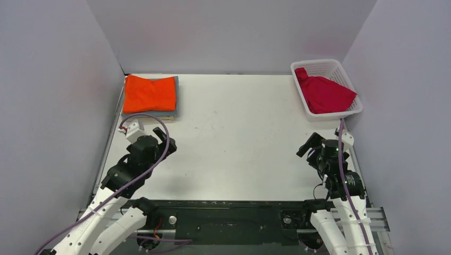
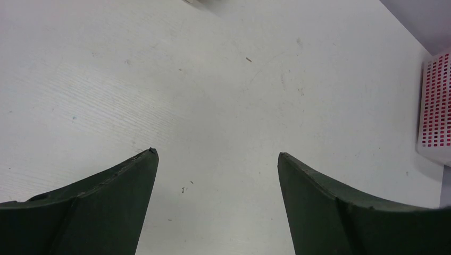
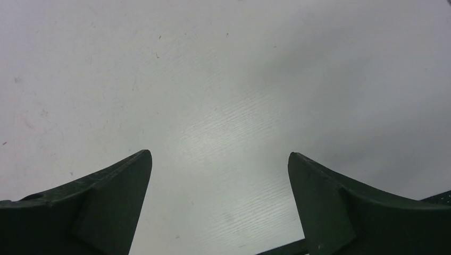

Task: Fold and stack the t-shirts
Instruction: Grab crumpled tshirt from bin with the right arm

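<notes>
Overhead, we see the orange t-shirt (image 1: 150, 93) folded at the upper left of the table (image 1: 234, 133), lying on a grey-blue t-shirt (image 1: 177, 90). The crimson t-shirt (image 1: 325, 94) sits bunched in the white basket (image 1: 319, 63) at upper right. The left gripper (image 1: 163, 137) and right gripper (image 1: 307, 144) hover lower down, holding nothing. At the left wrist, we find its fingers (image 2: 106, 202) spread wide over the tabletop. At the right wrist, its fingers (image 3: 101, 196) also stand wide.

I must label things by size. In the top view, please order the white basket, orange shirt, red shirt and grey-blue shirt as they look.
1. white basket
2. orange shirt
3. red shirt, nearly equal to the orange one, so unsure
4. grey-blue shirt: only a thin edge shows under the orange one
</notes>
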